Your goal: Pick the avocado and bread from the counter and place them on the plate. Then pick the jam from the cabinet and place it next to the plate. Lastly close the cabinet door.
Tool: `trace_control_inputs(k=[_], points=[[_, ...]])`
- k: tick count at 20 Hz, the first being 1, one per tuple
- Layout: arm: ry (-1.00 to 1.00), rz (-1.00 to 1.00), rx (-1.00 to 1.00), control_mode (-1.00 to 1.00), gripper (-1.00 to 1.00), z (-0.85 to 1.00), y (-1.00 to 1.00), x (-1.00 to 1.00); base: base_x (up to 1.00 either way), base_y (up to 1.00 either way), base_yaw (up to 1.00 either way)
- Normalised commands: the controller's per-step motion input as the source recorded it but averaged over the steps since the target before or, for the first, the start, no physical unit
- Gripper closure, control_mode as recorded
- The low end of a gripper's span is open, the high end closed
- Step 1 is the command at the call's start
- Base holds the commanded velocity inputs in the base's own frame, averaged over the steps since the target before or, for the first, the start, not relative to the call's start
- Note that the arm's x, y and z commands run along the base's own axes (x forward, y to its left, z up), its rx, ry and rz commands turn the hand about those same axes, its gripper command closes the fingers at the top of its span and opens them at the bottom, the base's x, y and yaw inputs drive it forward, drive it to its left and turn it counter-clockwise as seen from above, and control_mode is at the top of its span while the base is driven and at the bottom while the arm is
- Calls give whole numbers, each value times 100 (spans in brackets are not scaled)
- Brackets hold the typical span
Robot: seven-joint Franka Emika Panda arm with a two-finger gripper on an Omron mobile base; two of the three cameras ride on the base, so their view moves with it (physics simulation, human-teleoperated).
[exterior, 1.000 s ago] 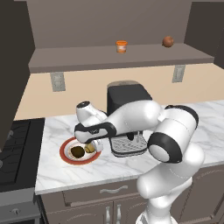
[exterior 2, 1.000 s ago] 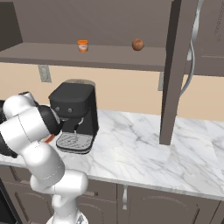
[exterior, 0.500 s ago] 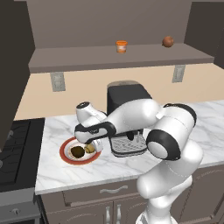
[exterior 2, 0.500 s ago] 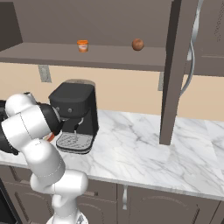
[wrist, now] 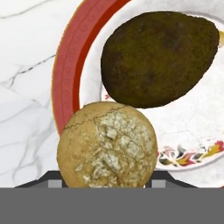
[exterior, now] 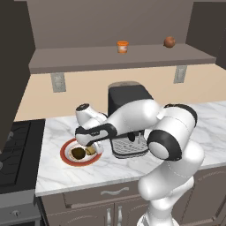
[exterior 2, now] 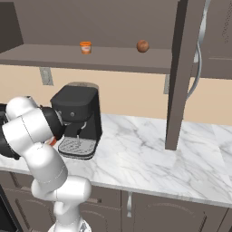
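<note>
1. tan, cracked crust is what sits closest to the fingers: the bread (wrist: 107, 146) lies between them in the hand view, just above where the two tips rise.
2. the finger tips themselves are hidden behind the bread, so i cannot tell if they clamp it or have let go; the gripper (exterior: 90, 148) hangs low over the plate (exterior: 66, 152).
3. beyond the bread, further from the fingers, lies the dark avocado (wrist: 159, 59), touching the bread or very nearly. both seem to be over the cream centre of the plate, inside the red rim (wrist: 72, 61).
4. i judge the bread is brought here because the plate is its goal, and it is put beside the avocado, not on top, so that neither rolls off.
5. the counter (exterior: 57, 170) shows past the rim, to the fingers' left side in the hand view.
6. the jam (exterior: 122, 46) stands far above the fingers on the cabinet (exterior 2: 68, 54) shelf, near a reddish-brown ball (exterior: 169, 42). the open door (exterior 2: 183, 72) is edge-on; both wait for later steps.
7. the coffee machine (exterior: 128, 117) stands just beside the plate, so the arm bends around it.
</note>
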Motion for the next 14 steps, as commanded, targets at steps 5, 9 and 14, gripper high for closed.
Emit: trace_control_inputs(k=[5,9,14], points=[[0,0,-2,-100,100,-5,2,1,0,0,0],[0,0,-2,-100,100,-4,4,2,0,0,0],[0,0,-3,-100,100,-4,10,2,0,0,0]])
